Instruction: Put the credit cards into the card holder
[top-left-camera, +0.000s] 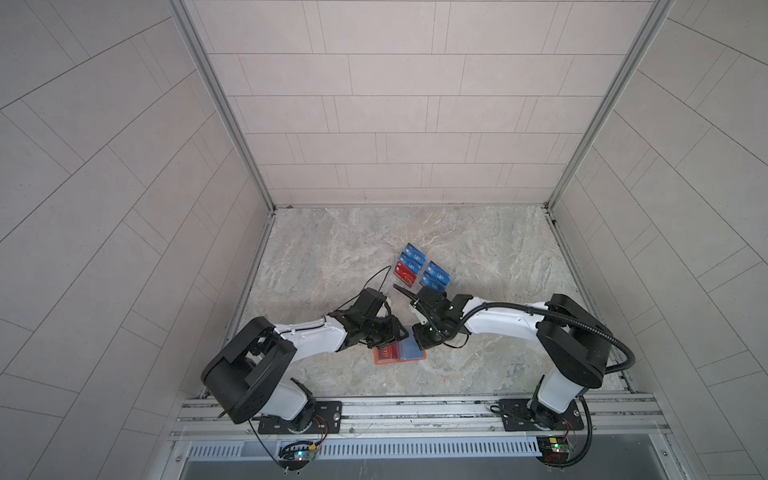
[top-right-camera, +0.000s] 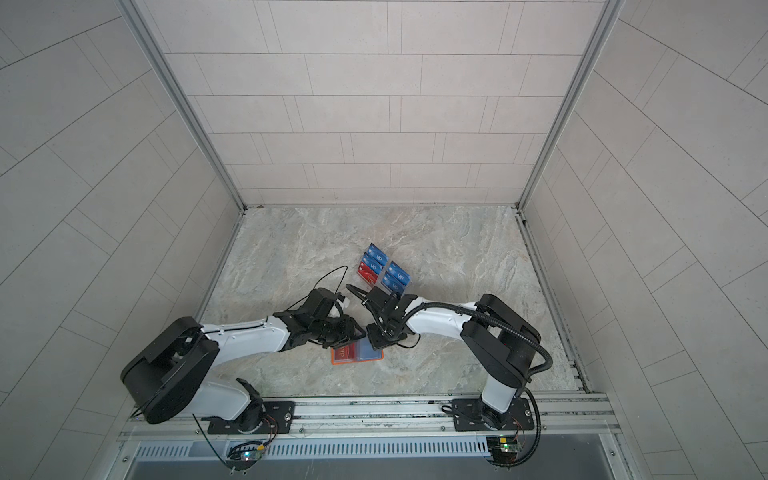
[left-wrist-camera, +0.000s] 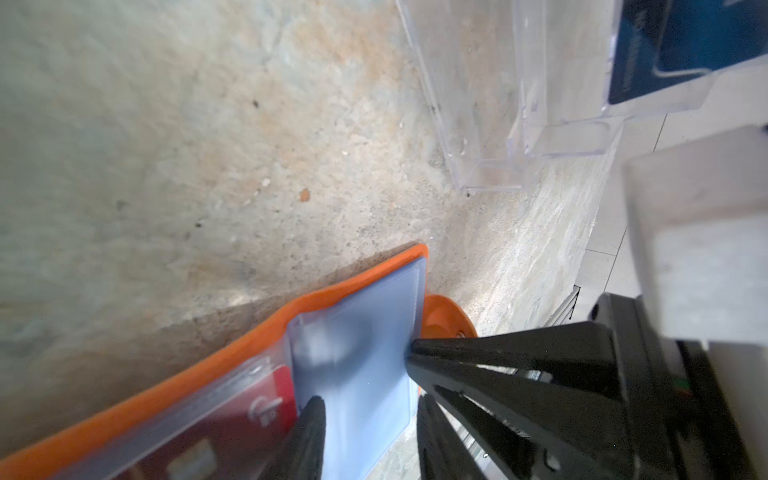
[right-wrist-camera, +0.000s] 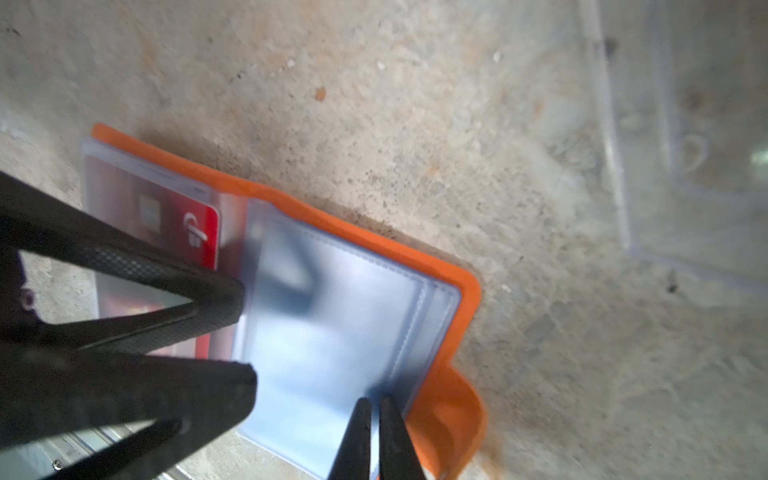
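While open, the card holder (top-left-camera: 409, 353) (orange) spans left-right.

top views: high overhead, whole table (top-left-camera: 332, 249) | wrist views: close, both on card holder (left-wrist-camera: 257, 338)

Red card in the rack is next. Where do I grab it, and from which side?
Pinch the red card by its top edge from above. It stands in the front tier of the clear rack, leaning back, its lower part seemingly tucked in the pocket, so the top edge is probably the only free grip.
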